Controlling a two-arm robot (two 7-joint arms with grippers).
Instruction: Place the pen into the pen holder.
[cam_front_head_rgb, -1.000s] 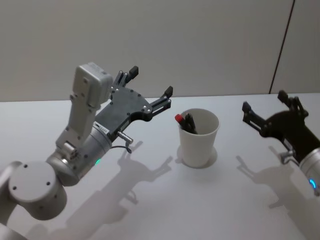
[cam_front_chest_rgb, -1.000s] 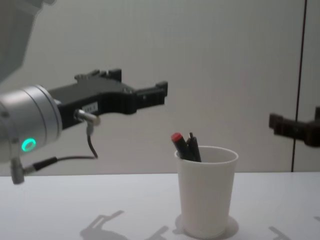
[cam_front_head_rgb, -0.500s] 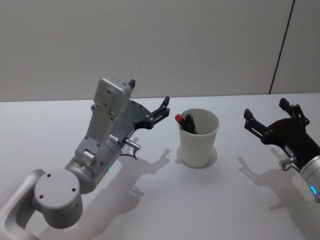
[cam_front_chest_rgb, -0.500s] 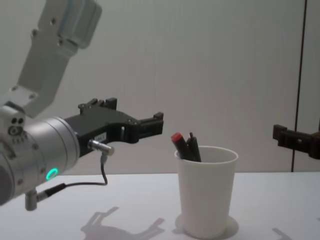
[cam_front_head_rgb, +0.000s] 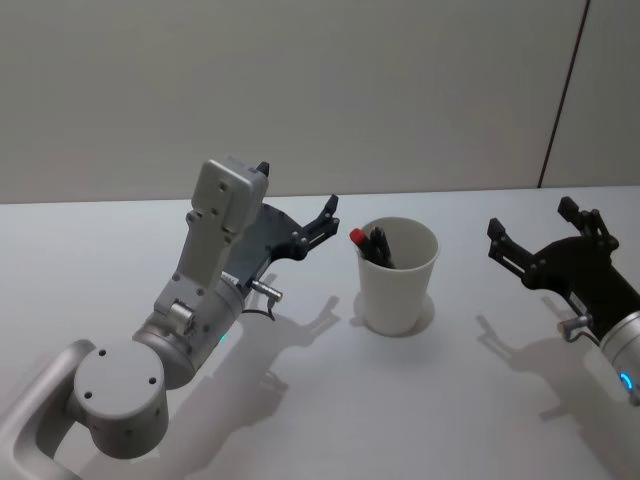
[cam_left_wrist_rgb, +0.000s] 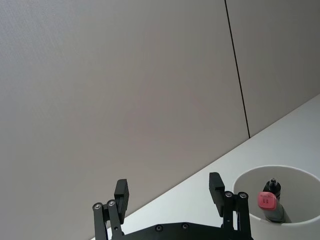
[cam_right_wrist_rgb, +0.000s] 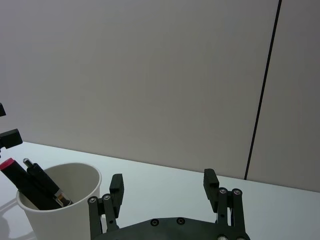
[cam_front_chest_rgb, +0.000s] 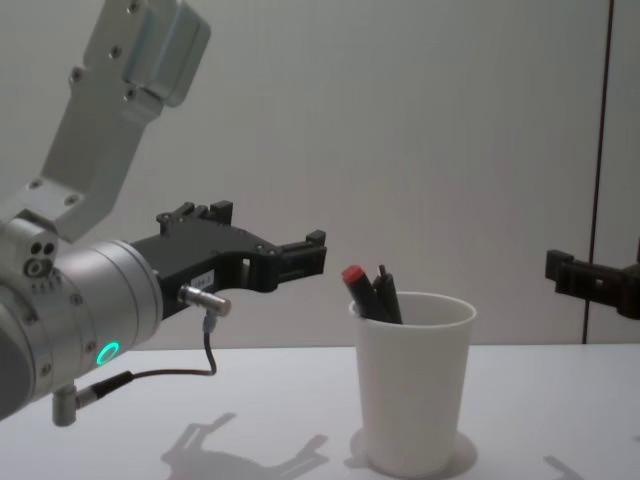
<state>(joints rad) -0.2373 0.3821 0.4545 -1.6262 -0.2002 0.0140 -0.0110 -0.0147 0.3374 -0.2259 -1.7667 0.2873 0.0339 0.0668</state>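
The left gripper (cam_front_head_rgb: 296, 200) hangs above the table (cam_front_head_rgb: 330, 400), to the left of the cup (cam_front_head_rgb: 398, 275) and apart from it, its two black fingers spread wide with nothing between them. In the chest view this gripper (cam_front_chest_rgb: 270, 240) reaches in from the left at about the height of the cup's rim, its nearer fingertip close to the red end of the pen (cam_front_chest_rgb: 360, 288) but not touching it. In the left wrist view the fingers (cam_left_wrist_rgb: 121, 195) stand apart, and the cup (cam_left_wrist_rgb: 295, 175) sits just beyond one of them with the pen (cam_left_wrist_rgb: 267, 202) inside.

The right gripper (cam_front_head_rgb: 545, 235) hovers on the other side of the cup, well apart from it, also with its fingers spread and empty. The chest view catches one black fingertip of it (cam_front_chest_rgb: 575, 275) at the right edge. In the right wrist view its fingers (cam_right_wrist_rgb: 210, 182) stand apart, and the cup (cam_right_wrist_rgb: 60, 210) lies off to one side.

The white paper cup (cam_front_chest_rgb: 412, 385) stands upright on the white table between the two grippers. The pen (cam_front_head_rgb: 372, 245) is inside it, leaning against the rim on the side toward the left gripper, its red tip sticking up just above the rim. A second dark pen-like piece (cam_right_wrist_rgb: 42, 186) leans beside it in the cup.
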